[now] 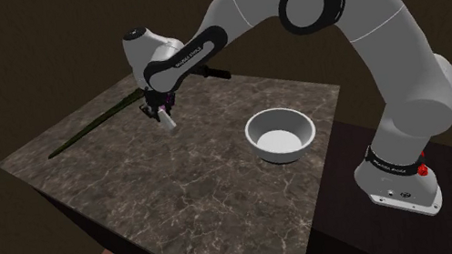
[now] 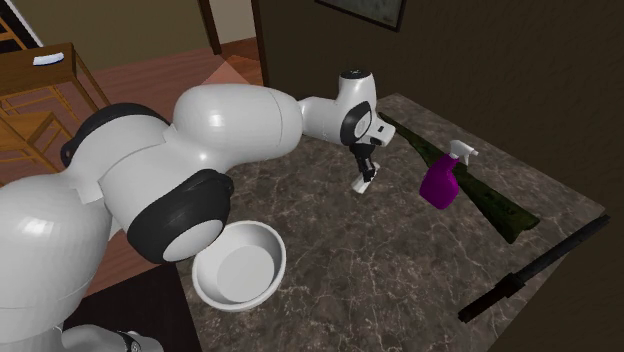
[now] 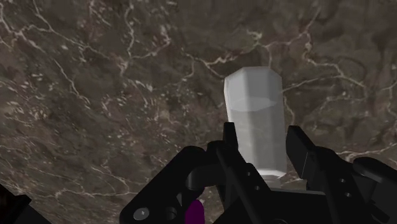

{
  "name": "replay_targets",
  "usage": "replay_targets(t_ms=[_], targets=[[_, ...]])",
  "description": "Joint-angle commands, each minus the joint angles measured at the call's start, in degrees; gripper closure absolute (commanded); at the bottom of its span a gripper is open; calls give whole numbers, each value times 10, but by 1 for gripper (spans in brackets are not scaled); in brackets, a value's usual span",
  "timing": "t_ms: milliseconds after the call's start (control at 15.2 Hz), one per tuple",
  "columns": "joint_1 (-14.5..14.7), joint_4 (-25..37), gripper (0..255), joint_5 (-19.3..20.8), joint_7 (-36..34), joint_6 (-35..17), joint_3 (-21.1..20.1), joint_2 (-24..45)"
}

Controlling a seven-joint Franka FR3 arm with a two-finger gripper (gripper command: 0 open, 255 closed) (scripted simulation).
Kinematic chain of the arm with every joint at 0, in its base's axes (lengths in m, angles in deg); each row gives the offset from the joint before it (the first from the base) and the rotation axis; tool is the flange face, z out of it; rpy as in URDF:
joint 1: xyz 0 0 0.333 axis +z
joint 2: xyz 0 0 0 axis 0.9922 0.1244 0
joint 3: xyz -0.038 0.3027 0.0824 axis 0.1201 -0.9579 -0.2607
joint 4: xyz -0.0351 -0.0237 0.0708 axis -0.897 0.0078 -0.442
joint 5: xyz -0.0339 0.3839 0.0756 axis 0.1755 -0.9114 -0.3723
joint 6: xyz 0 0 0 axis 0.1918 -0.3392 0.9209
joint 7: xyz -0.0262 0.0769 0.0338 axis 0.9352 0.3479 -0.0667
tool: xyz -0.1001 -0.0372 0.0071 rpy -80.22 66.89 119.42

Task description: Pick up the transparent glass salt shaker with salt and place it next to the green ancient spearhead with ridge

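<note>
Pinching the pale, faceted, translucent salt shaker [image 3: 254, 108] between its two black fingers [image 3: 304, 156], the all-black gripper [image 3: 264, 156] appears to have the first half of the job done: the pick looks complete. The fingers close on the shaker's lower part from either side. The rest of it juts out past the fingertips, with a cloudy fill showing through its walls (salt, presumably). In the shoulder view the shaker hangs at a tilt under the hand. It seems to be clear of the dark, white-veined marble countertop [image 1: 180, 202], though I cannot rule out a light touch.

What is left, as I judge it, is the carry and the set-down. The long, dark green spearhead [image 2: 495, 205] lies flat along the far side of the countertop in the second exterior view. A purple spray bottle [image 2: 438, 188] overlaps its middle (whether standing on it or just beside it, I cannot tell). The held shaker is near the end of the spearhead that runs behind the hand, but apart from it, with bare marble between them. So the remaining move looks short: shift toward the blade, bring the shaker upright, lower it onto open marble away from the bottle, and let go.

A round white bowl [image 1: 279, 136] sits well apart, toward the stand. A thin black rod [image 2: 530, 270] lies beyond the spearhead, near the counter's edge.
</note>
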Motion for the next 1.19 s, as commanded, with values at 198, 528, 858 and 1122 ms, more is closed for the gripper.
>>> replay_targets(t_ms=[198, 528, 858, 1122], targets=[[0, 0, 0, 0, 0, 0, 0, 0], [0, 0, 0, 0, 0, 0, 0, 0], [-4, -4, 0, -15, 7, 40, -13, -45], [-4, -4, 0, -15, 7, 40, -13, -45]])
